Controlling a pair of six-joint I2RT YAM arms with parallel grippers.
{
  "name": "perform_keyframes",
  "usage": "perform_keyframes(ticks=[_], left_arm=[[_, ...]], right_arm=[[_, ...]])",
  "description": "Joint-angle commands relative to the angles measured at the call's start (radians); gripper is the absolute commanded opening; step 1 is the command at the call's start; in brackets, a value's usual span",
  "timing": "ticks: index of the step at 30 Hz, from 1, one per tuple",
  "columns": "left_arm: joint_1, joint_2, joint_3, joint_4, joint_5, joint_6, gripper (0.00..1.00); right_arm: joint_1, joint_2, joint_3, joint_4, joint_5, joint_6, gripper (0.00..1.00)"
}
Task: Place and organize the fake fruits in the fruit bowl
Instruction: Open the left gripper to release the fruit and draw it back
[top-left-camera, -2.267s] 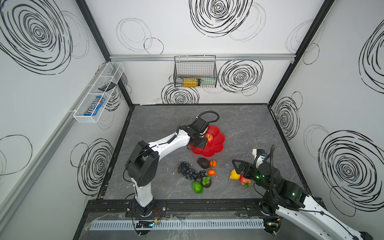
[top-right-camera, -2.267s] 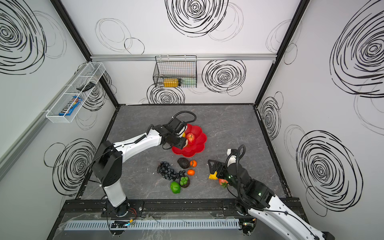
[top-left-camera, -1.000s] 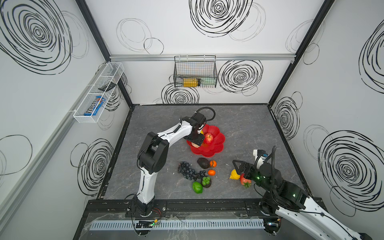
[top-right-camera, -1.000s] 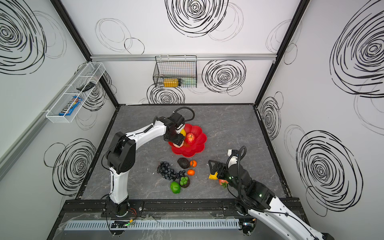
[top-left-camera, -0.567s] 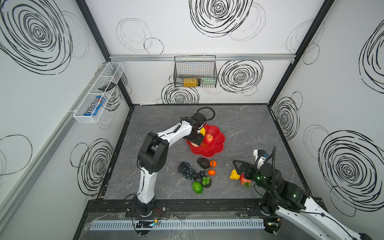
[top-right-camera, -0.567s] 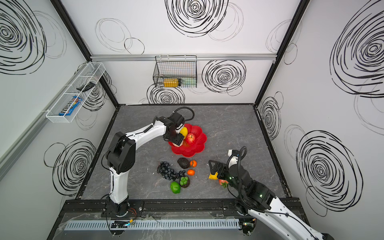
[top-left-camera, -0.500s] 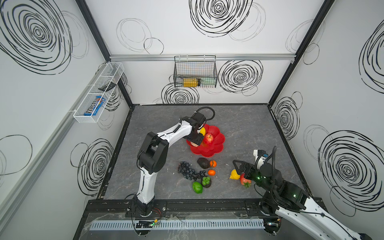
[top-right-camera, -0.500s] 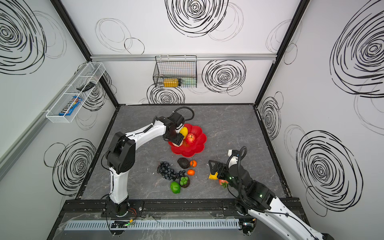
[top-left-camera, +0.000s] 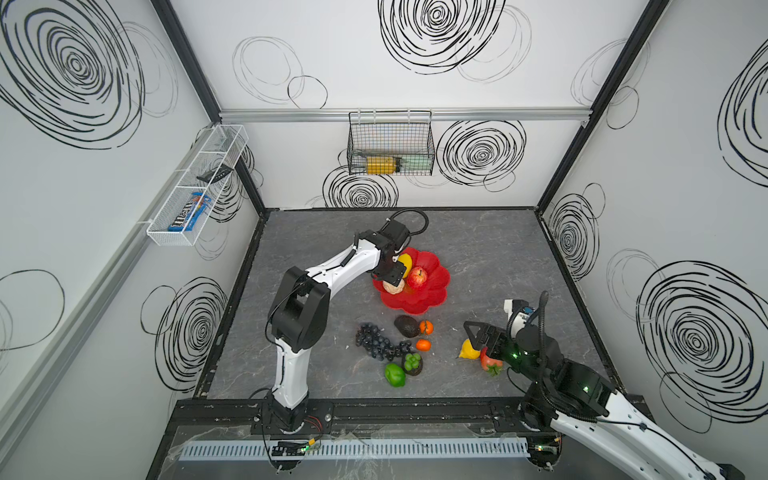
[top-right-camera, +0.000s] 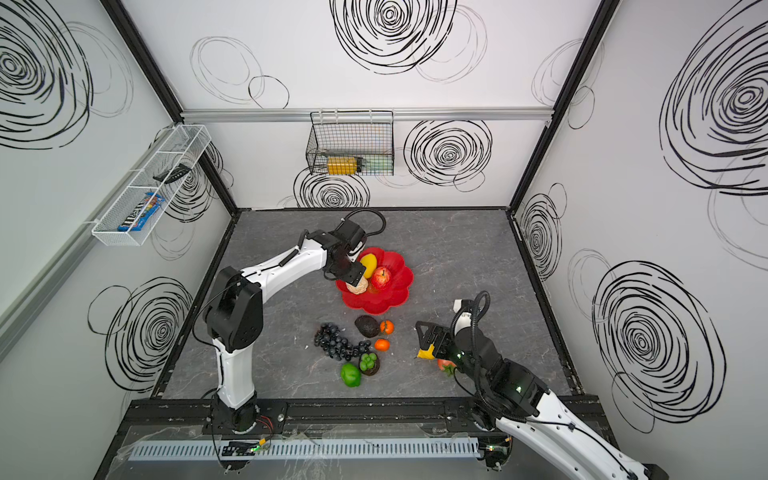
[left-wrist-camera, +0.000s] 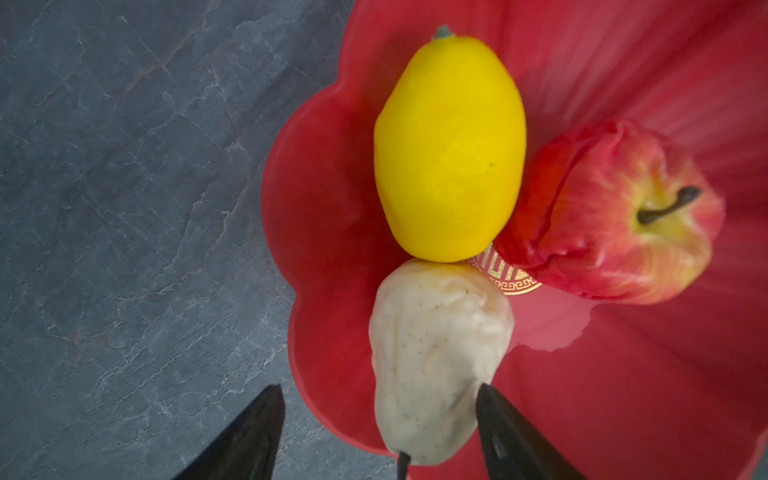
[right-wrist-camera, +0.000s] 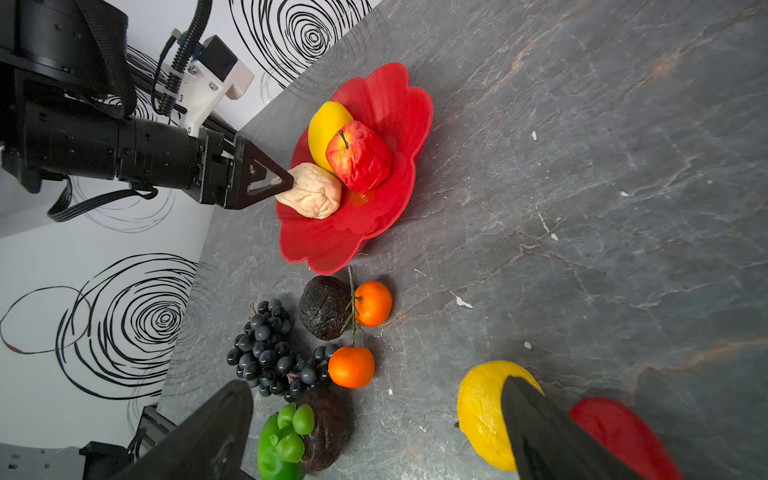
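The red flower-shaped fruit bowl (top-left-camera: 422, 303) (top-right-camera: 386, 297) holds a yellow lemon (left-wrist-camera: 449, 145), a red apple (left-wrist-camera: 615, 216) and a cream lumpy fruit (left-wrist-camera: 432, 353). My left gripper (left-wrist-camera: 378, 388) (top-left-camera: 392, 276) is open at the bowl's left rim. One of its fingers (left-wrist-camera: 507, 432) is against the cream fruit, the other is apart over the table. On the table lie grapes (top-left-camera: 376, 340), an avocado (top-left-camera: 406, 326), two oranges (top-left-camera: 425, 327), green fruits (top-left-camera: 395, 375), a second lemon (top-left-camera: 468, 350) and a strawberry (top-left-camera: 490, 362). My right gripper (right-wrist-camera: 374, 384) (top-left-camera: 478, 338) hangs open over that lemon.
A black wire basket (top-left-camera: 390, 149) with a yellow-labelled bottle hangs on the back wall. A white wire basket (top-left-camera: 195, 187) with a blue packet is on the left wall. Walls close in the grey table (top-left-camera: 490, 249) on three sides.
The left arm's elbow has swung inward and its gripper has drawn back to the bowl's left rim, uncovering the lemon. In the last half second the left gripper drew back slightly. The right arm stayed still.
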Motion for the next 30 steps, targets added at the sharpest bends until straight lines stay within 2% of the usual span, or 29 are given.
perform_keyframes(ticks=[1,10,16,19,24,30], left_arm=[[0.008,-0.047,-0.003,-0.007,-0.010,0.007,0.78],[0.002,-0.139,-0.043,0.062,0.032,-0.020,0.81],[-0.019,-0.280,-0.147,0.176,0.030,-0.092,0.82],[-0.047,-0.414,-0.278,0.312,0.014,-0.148,0.84],[-0.075,-0.686,-0.590,0.584,0.008,-0.259,0.84],[-0.093,-0.968,-0.932,0.810,-0.075,-0.301,0.86]], right_arm=[[-0.003,0.006,0.013,0.011,0.002,-0.002,0.97],[-0.002,0.075,0.021,-0.001,-0.018,-0.018,0.98],[0.008,0.161,0.063,-0.065,-0.007,-0.010,1.00],[0.024,0.211,0.095,-0.129,0.012,0.049,0.98],[0.092,0.273,0.158,-0.259,0.085,0.162,0.97],[0.219,0.335,0.184,-0.415,0.185,0.386,0.95]])
